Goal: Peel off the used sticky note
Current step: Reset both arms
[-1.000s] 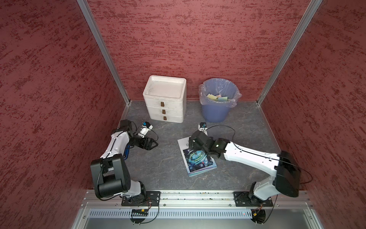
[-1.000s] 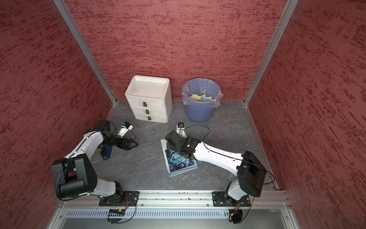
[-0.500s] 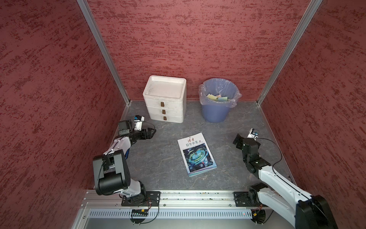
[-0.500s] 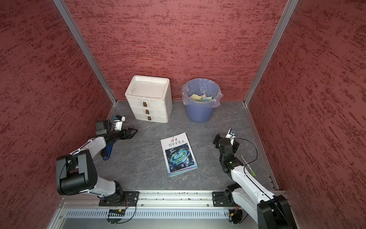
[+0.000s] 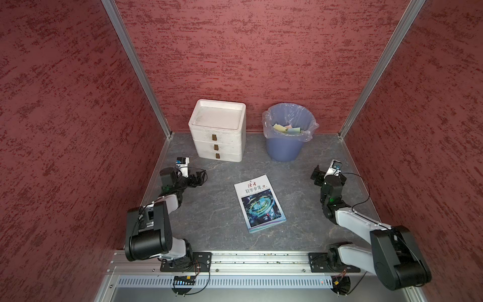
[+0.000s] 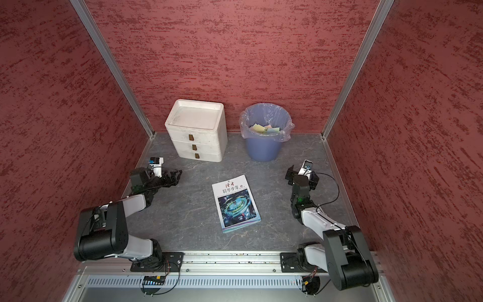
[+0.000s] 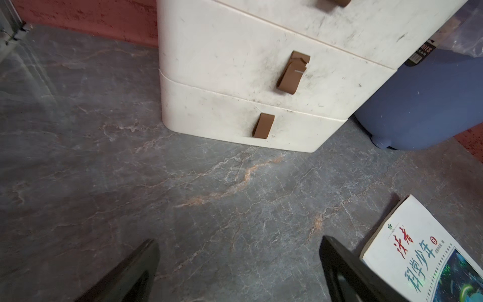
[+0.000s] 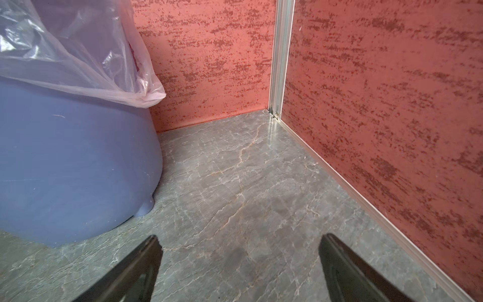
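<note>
I am holding my left gripper wide, its two dark fingers standing far apart with nothing between them but grey marbled tabletop. It is hovering off the left side of the book, well apart from it in both top views, though in the left wrist view one finger is showing near the book's white title corner.

My right gripper is gaping just as wide and is gripping nothing. It is hanging off the right side of the book, well apart from it, and is facing the far right corner of the walls.

The book is lying closed and flat on the tabletop, cover up, turned a little askew.

Beyond the book's far edge and to its right, the blue bin is standing with a clear liner. Pale yellow, pink and green sticky notes are lying inside it; which of them is the used one I cannot tell.

Beyond the book's far edge and to its left, the white drawer unit is standing just beside the bin, its three drawers shut.
</note>
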Tool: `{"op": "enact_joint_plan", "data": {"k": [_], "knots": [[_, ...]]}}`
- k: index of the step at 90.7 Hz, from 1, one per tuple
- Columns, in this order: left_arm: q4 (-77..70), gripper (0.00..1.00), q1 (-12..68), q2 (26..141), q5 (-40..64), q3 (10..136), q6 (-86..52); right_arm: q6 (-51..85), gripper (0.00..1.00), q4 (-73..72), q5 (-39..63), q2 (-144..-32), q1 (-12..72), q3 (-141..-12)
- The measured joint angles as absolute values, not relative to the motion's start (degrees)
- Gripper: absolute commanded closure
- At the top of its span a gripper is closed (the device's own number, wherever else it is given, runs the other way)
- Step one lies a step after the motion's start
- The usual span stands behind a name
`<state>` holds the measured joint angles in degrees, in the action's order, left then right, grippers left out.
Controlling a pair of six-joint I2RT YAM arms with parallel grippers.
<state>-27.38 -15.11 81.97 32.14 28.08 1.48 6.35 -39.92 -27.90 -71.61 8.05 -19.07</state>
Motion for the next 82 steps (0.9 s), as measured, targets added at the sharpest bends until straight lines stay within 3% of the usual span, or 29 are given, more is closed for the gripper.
{"op": "enact_joint_plan", "data": {"k": [17,30,39,52,82], "knots": [[-47.18,0.0,-13.89,82.13,28.91,19.11,-2.2,3.79,0.01,-56.47,-25.36,-81.47,5.96,-11.31],[-56.16,0.0,-8.03,86.06,24.18,14.09,-1.13,1.52,0.01,-61.93,-19.62,-84.05,5.52,-10.55],[-54.15,0.0,-5.23,87.7,19.51,17.23,-0.1,-0.49,0.01,-66.54,-15.42,-88.95,5.52,-12.82],[-53.36,0.0,-4.16,87.74,14.04,21.67,0.47,-0.45,0.01,-60.42,-14.15,-89.58,4.99,-17.72],[-52.29,0.0,-4.27,87.74,11.44,21.56,0.49,-0.23,0.01,-56.34,-13.47,-89.14,4.23,-20.84]]}}
